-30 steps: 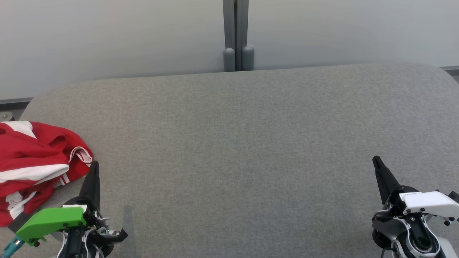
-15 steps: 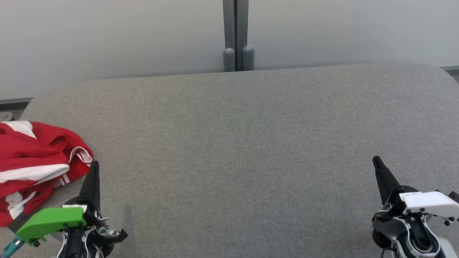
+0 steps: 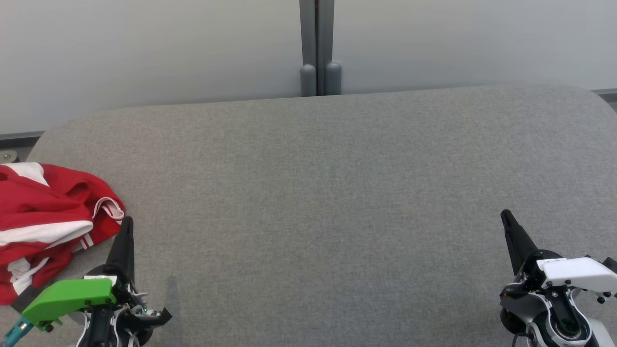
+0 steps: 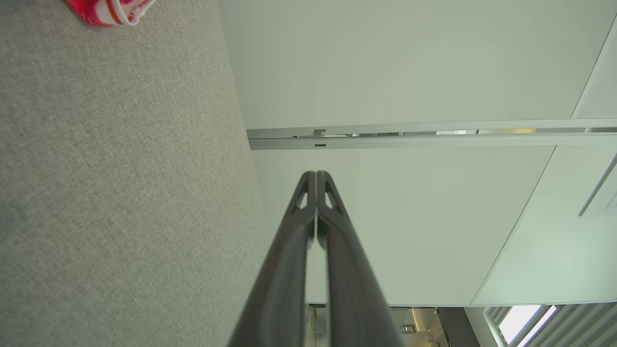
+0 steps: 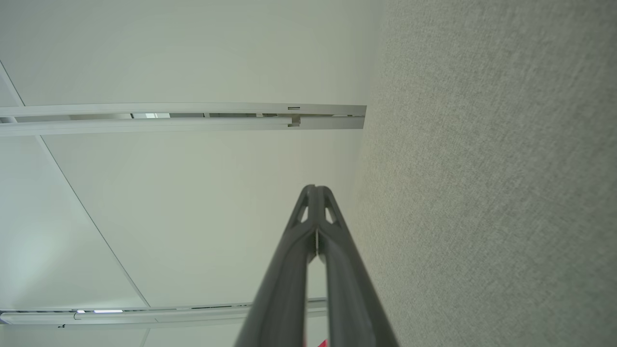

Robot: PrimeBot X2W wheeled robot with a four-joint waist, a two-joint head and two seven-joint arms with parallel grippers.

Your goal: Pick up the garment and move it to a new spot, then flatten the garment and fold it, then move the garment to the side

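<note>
- Here, from the head camera, a wide grey fabric surface with rounded far corners spreads across the middle and lower frame. Behind it, along the top, pale wall panels meet at a grey post at top centre.
- A red garment with white stripes and trim lies crumpled in a heap at the left edge of the frame, about halfway down, on the grey surface. Part of it runs out of the picture on the left.
- The left gripper rises from the lower left corner under a bright green cover. Its two dark fingers are pressed together into one narrow point, clenched on nothing. The point sits just beside the garment's lower right hem; whether it touches the cloth cannot be told.
- The right gripper rises from the lower right corner under a white cover. Its fingers are likewise pinched together and empty, above bare grey fabric and well apart from the garment.
- In the left wrist view the fingers climb from bottom centre with tips meeting — grey fabric lies along the left, a scrap of red-and-white hem shows in the upper left corner, and pale wall is on the right.
- In the right wrist view the fingers climb from bottom centre, tips together, with grey fabric along the right and pale wall on the left.
</note>
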